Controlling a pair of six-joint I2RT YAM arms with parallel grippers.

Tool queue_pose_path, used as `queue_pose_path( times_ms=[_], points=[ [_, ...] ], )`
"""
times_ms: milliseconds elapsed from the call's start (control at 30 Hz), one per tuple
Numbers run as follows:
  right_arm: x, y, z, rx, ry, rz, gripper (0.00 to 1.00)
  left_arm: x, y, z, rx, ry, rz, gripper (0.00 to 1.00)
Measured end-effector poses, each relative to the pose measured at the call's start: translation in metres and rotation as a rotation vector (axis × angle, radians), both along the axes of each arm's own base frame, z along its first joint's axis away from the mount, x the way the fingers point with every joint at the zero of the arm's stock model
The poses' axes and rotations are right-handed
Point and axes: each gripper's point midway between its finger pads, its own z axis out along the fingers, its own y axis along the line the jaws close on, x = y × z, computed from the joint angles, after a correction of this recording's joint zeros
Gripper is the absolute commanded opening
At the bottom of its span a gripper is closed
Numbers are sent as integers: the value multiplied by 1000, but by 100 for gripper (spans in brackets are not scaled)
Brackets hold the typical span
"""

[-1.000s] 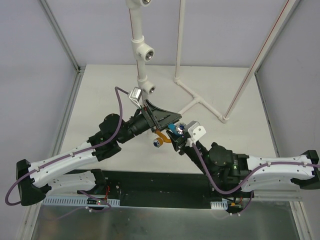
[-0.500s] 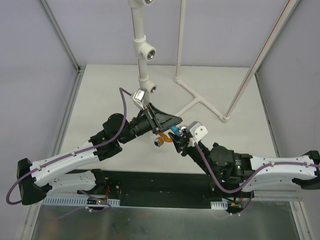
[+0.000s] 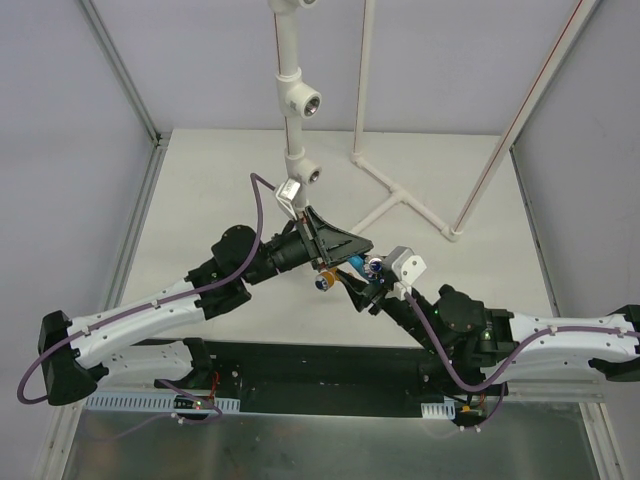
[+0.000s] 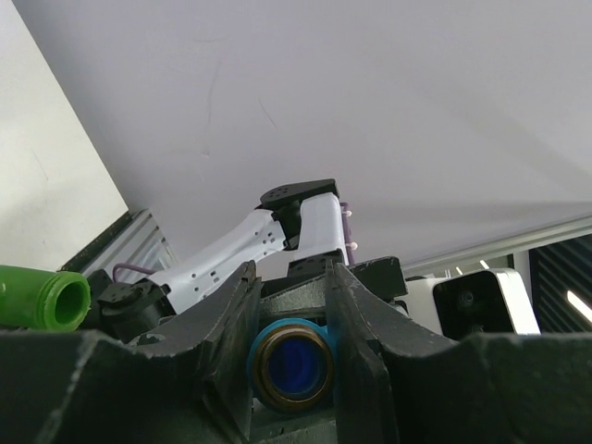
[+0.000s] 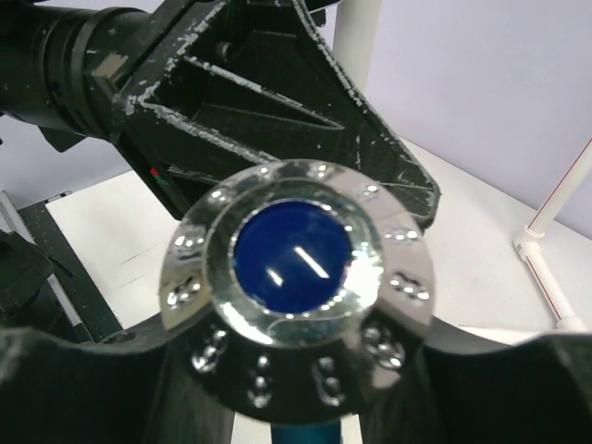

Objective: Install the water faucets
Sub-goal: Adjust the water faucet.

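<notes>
**Blue faucet between two pincers above the desk**

In the top view the two arms meet at centre frame, over the pale desk (image 3: 200, 200). The blue faucet (image 3: 356, 263) sits in the air between their tips. The left pincer (image 3: 345, 255) reaches in from the left. Its wrist view shows its two fingers (image 4: 227, 319) clenched on either side of the faucet's blue open end. The right pincer (image 3: 360, 278) comes up from the lower right to the same faucet. In its wrist view the shiny metal end fills the middle and hides the gap, so I cannot tell whether this pincer grips or has let go.

An orange faucet (image 3: 326, 276) shows just below the left pincer; what carries it is unclear. A green faucet (image 4: 42, 298) pokes in at the left edge of the left wrist view. A white pipe (image 3: 291, 130) rises at the top centre.
</notes>
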Motion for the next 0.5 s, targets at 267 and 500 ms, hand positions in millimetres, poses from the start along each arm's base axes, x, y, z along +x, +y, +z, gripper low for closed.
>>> queue_pose_path(
  times_ms=[267,500],
  points=[
    [-3,5,4,-9,-25,25,19,-3,-1,8,-23,-13,-20,0],
    [-2,3,6,-10,-35,19,0,-4,-1,10,-32,-15,-22,31]
  ],
)
